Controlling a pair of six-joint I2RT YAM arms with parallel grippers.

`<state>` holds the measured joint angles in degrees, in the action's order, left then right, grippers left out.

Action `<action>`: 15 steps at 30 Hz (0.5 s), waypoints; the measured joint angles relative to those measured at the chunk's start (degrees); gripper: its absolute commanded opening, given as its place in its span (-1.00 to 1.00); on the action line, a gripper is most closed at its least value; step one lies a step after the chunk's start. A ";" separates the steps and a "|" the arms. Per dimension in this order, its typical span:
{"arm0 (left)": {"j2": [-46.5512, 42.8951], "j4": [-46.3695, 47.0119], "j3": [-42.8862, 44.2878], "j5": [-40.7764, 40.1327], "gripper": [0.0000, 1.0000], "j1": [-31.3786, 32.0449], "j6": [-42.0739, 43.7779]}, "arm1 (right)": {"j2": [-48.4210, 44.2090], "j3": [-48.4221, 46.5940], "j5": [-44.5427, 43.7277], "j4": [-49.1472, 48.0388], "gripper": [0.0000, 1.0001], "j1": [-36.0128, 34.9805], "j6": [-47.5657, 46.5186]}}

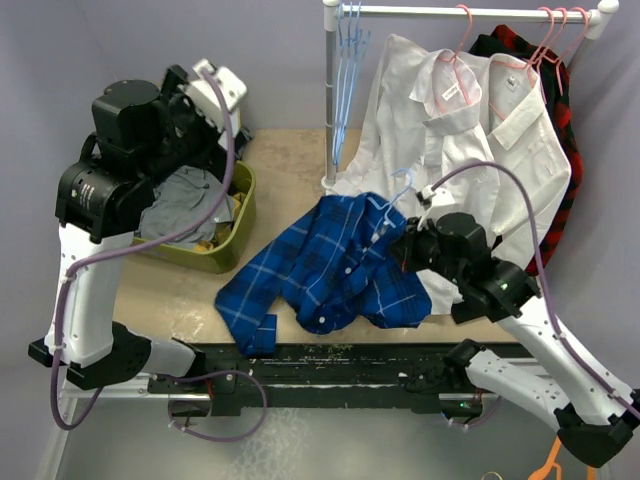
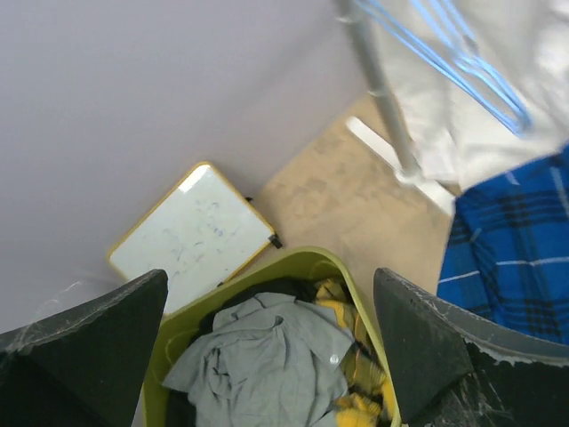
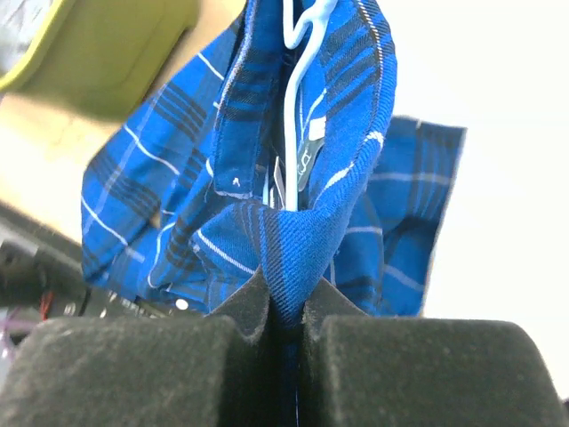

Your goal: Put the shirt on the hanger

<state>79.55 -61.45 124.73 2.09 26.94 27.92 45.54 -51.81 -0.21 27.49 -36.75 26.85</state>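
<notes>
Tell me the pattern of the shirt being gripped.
The shirt is blue with thin white checks; right wrist view best.

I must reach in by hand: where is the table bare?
Bare tabletop lies between the green bin, the rack pole and the shirt, plus a strip before the bin. The right half is crowded: shirt, right gripper, white shirts.

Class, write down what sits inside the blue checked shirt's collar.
The light-blue hanger stands inside the shirt collar, hook and neck showing. Its triangular frame is covered by fabric, so the shoulders' fit cannot be seen.
</notes>
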 measured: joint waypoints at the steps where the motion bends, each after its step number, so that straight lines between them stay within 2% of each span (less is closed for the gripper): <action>1: -0.09 1.68 0.13 -2.49 0.98 -0.57 -3.06 | 0.96 -2.93 -3.65 2.32 -1.00 0.00 0.13; 6: -0.26 7.85 -0.59 -13.11 0.98 -2.80 -14.93 | 5.27 -16.04 -15.37 8.68 -1.00 0.00 -1.70; 11: -0.46 9.75 -2.23 -17.94 0.98 -4.37 -20.00 | 13.46 -27.04 -23.87 10.03 -1.00 0.31 -7.45; 15: -0.46 9.79 -2.49 -19.30 0.98 -5.49 -21.59 | 21.79 -33.35 -25.88 9.94 -1.00 2.84 -13.03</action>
<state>79.09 -51.66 122.23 -17.21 21.45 6.33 67.33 -85.17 -26.09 37.43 -33.91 13.82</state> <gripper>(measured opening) 0.990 0.040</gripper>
